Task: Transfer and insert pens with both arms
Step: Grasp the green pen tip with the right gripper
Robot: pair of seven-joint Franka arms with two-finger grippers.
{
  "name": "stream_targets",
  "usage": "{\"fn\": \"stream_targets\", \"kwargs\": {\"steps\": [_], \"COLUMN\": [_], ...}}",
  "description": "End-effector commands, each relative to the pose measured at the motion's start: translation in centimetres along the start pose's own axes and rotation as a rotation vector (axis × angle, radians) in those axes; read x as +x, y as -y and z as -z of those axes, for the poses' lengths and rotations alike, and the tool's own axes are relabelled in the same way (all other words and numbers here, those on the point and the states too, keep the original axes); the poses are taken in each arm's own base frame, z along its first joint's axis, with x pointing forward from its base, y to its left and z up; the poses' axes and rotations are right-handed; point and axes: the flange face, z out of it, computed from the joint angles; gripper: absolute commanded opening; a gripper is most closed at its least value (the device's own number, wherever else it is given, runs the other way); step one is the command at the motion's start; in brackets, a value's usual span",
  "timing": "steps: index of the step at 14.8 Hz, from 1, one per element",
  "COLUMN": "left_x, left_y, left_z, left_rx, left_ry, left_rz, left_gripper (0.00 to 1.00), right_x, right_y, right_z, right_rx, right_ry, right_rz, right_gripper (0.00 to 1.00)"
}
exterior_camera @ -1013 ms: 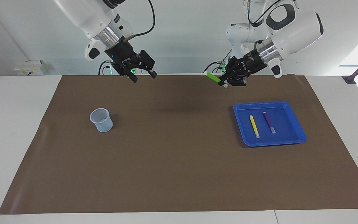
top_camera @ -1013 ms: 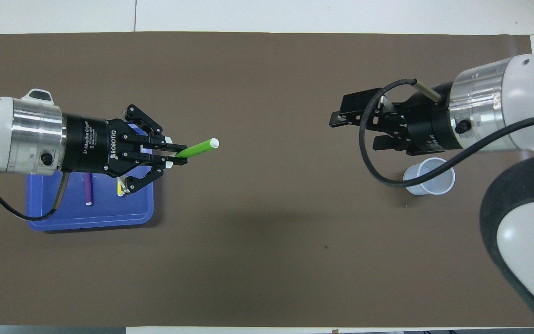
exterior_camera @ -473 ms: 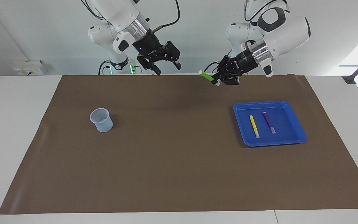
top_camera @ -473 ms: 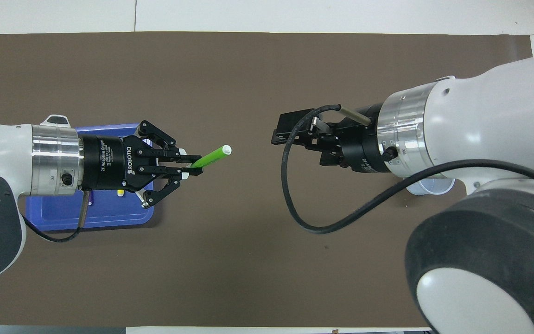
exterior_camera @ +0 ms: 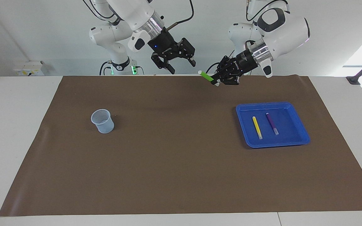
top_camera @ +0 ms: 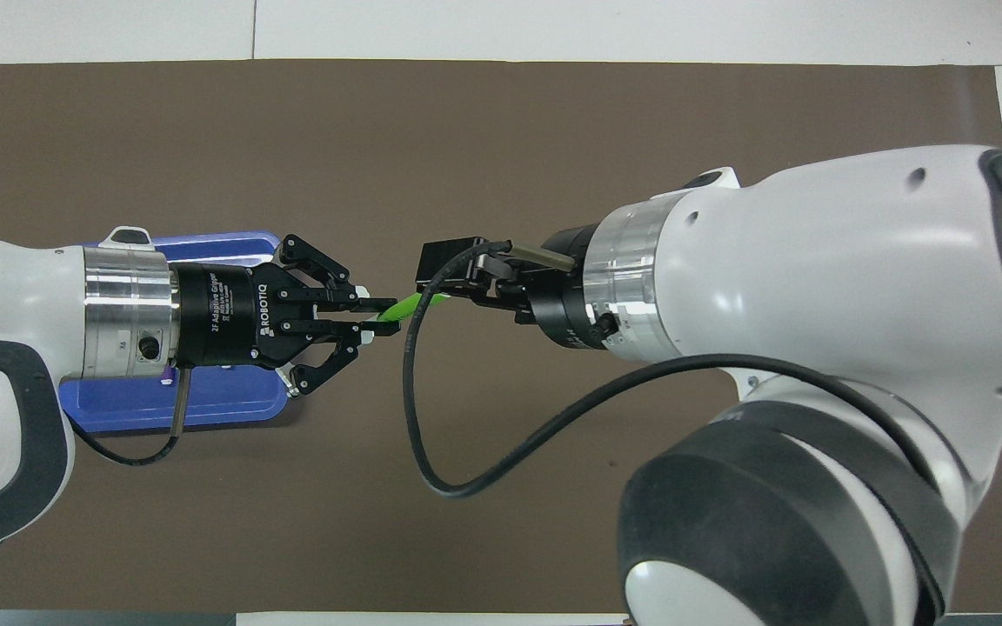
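Note:
My left gripper (exterior_camera: 216, 81) (top_camera: 377, 315) is up over the mat near the middle, shut on the green pen (exterior_camera: 205, 75) (top_camera: 405, 306). The pen's free whitish end points toward my right gripper (exterior_camera: 183, 66) (top_camera: 442, 285), which hangs open just beside it. In the facing view a small gap separates them. From overhead, the pen's tip lies under the right gripper's fingers. The yellow pen (exterior_camera: 257, 127) and the purple pen (exterior_camera: 272, 123) lie side by side in the blue tray (exterior_camera: 247, 108) (top_camera: 205, 409).
A translucent cup (exterior_camera: 102, 121) stands upright on the brown mat (exterior_camera: 174, 157) toward the right arm's end; the right arm hides it from overhead. A green-lit part of my right arm shows at the table's robot-side edge.
My right gripper has swung in from over the cup toward the table's middle, closing on the green pen's free end. My left gripper has carried the pen a little farther from the tray.

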Motion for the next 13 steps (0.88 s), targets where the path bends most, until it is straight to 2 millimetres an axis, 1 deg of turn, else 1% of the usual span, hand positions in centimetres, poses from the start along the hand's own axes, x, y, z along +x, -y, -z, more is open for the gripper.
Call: {"fn": "stream_targets", "kwargs": {"steps": [1, 2, 3, 4, 5, 7, 8, 10, 12, 13], "left_x": [0.5, 0.6, 0.5, 0.6, 0.6, 0.8, 1.1, 1.1, 1.0, 1.1], "left_y": [1.4, 1.4, 1.4, 1.4, 1.5, 1.4, 1.4, 1.5, 1.5, 1.5], "left_z": [0.1, 0.0, 0.0, 0.2, 0.2, 0.3, 0.2, 0.3, 0.4, 0.3], "left_rx": [-0.015, -0.014, -0.013, -0.015, -0.016, -0.032, -0.034, -0.038, -0.044, -0.043], "left_ry": [0.022, 0.026, 0.032, 0.035, 0.037, 0.038, 0.037, 0.037, 0.049, 0.05], "left_rz": [0.021, 0.025, 0.028, 0.033, 0.032, 0.037, 0.045, 0.042, 0.048, 0.05], "left_gripper": [0.0, 0.0, 0.0, 0.0, 0.0, 0.0, 0.0, 0.0, 0.0, 0.0], "right_x": [0.8, 1.0, 0.4, 0.4, 0.2, 0.2, 0.1, -0.6, -0.6, -0.6], "right_y": [0.6, 0.7, 1.3, 1.2, 1.3, 1.3, 1.3, 1.7, 1.7, 1.7], "right_z": [-1.1, -1.3, -1.8, -2.0, -2.0, -2.1, -2.0, -2.5, -2.5, -2.4], "right_rx": [0.015, 0.023, 0.023, 0.012, 0.003, -0.009, -0.012, -0.016, -0.022, -0.022], "right_ry": [-0.022, -0.036, -0.032, -0.035, -0.039, -0.041, -0.037, -0.027, -0.033, -0.037], "right_rz": [0.009, 0.014, 0.044, 0.061, 0.061, 0.069, 0.07, 0.084, 0.088, 0.091], "right_gripper": [0.99, 0.96, 0.91, 0.88, 0.88, 0.81, 0.81, 0.81, 0.8, 0.74]}}
